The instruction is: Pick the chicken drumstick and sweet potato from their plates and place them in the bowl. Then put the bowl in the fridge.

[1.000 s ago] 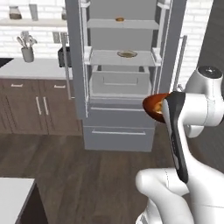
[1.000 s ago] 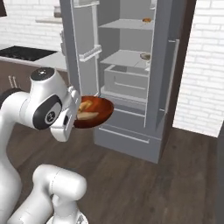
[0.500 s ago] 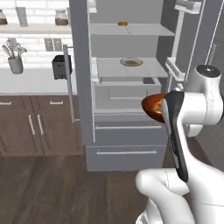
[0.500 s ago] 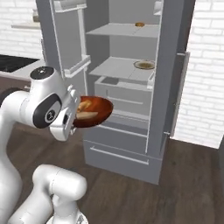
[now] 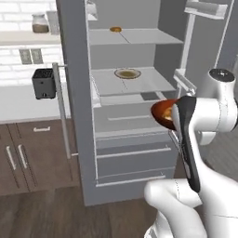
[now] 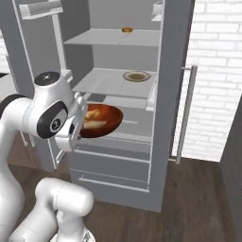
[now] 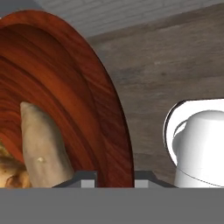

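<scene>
My arm folds in front of the open fridge (image 6: 163,118), end effector (image 7: 114,177) clamped on the bowl (image 6: 105,120) rim; inside, sweet potato (image 7: 43,148) at 7 o'clock, chicken drumstick (image 7: 8,173) beside it.

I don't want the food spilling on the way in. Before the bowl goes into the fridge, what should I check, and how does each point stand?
1. Fridge open, shelves exposed: ok.
2. Sweet potato lying in the bowl: ok.
3. Chicken drumstick in the bowl beside it: ok.
4. Pincer shut on the bowl's rim: ok.
5. Bowl held level: seems roughly level in the right base view; cannot tell exactly.
6. Free room on the middle shelf: a small dish sits toward the back, front part bare: ok.
</scene>
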Motion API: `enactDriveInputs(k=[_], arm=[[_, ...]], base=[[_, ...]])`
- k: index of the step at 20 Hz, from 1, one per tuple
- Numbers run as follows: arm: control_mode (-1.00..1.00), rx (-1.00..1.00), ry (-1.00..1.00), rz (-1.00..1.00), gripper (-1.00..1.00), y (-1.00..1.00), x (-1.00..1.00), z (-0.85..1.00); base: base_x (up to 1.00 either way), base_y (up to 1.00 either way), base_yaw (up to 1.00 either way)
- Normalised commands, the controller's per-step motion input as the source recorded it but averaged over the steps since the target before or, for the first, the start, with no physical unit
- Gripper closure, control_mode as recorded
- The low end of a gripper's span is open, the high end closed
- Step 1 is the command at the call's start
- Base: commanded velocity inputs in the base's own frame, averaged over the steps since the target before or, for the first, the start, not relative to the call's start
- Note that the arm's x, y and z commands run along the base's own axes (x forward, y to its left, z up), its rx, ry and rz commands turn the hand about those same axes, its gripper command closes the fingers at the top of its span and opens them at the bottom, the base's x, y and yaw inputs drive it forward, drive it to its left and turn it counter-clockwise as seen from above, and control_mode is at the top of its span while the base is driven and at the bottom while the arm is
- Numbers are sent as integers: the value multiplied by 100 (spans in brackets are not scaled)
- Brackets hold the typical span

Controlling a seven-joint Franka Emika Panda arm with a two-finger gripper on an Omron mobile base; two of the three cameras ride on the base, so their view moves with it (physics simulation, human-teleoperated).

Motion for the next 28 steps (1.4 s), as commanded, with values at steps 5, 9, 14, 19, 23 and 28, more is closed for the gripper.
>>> enactDriveInputs(k=[5, 9, 14, 19, 23, 28], arm=[[100, 0, 0, 0, 100, 0, 0, 0], [100, 0, 0, 0, 100, 0, 0, 0], [100, 0, 0, 0, 100, 0, 0, 0], [100, 0, 0, 0, 100, 0, 0, 0], [100, 0, 0, 0, 100, 0, 0, 0], [100, 0, 0, 0, 100, 0, 0, 0]], base=[[38, 69, -12], [63, -8, 0], [63, -43, 8], [59, -33, 8], [56, -14, 11], [61, -20, 9]])
